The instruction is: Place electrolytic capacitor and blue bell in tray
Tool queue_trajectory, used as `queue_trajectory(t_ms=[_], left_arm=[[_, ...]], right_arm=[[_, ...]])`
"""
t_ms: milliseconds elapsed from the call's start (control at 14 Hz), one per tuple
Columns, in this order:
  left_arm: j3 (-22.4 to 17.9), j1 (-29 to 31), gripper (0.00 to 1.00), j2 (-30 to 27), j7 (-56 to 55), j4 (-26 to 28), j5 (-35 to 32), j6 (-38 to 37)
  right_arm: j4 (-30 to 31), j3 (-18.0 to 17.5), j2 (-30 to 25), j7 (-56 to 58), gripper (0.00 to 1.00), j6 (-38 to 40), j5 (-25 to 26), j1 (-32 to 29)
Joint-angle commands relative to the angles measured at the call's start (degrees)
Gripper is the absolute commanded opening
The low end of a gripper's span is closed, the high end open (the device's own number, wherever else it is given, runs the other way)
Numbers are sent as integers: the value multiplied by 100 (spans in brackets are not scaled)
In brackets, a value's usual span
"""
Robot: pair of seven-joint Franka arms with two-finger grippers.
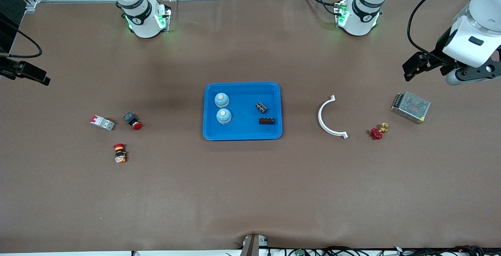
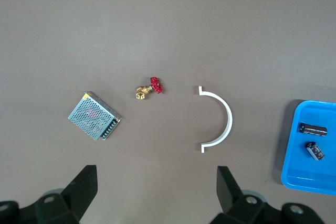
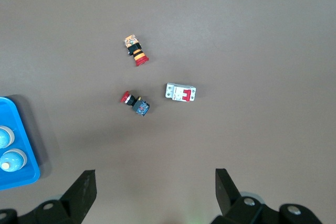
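Note:
The bright blue tray lies at the table's middle. In it stand two blue bells with cream tops, toward the right arm's end. Two dark electrolytic capacitors lie in it toward the left arm's end, also seen as capacitors on the tray. My left gripper hangs open and empty over the left arm's end of the table. My right gripper hangs open and empty over the right arm's end. Its view catches the tray's end with two bells.
Toward the left arm's end lie a white half-ring, a red-handled brass valve and a metal mesh power supply. Toward the right arm's end lie a circuit breaker, a red push button and an emergency-stop button.

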State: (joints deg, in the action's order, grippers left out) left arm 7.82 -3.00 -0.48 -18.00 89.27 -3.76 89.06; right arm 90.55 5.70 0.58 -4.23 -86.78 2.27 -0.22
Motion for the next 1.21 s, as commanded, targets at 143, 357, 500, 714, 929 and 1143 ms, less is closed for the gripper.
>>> queue_trajectory(t_ms=[143,357,500,714,929,1143], left_arm=[[0,10,100,-110,95,47,77,-64],[0,10,100,-119,103,38,69,-117],[0,10,100,-127,112,38,69,-126],[0,10,100,-127,130,29,69,-135],[0,10,100,-119,330,20,60,-135],[-9,45,100,-84,701,-32,69,-135]], right_arm=[[-20,80,3,45,100,12,-87,66],[-12,54,-5,10,100,21,-95,92],[172,-104,-171,-60,100,-75,-104,92],[208,-411,-304,-218,100,-128,-95,92],[217,-518,-296,-315,100,-163,-95,83],[243,-518,-260,-324,100,-251,-95,92]])
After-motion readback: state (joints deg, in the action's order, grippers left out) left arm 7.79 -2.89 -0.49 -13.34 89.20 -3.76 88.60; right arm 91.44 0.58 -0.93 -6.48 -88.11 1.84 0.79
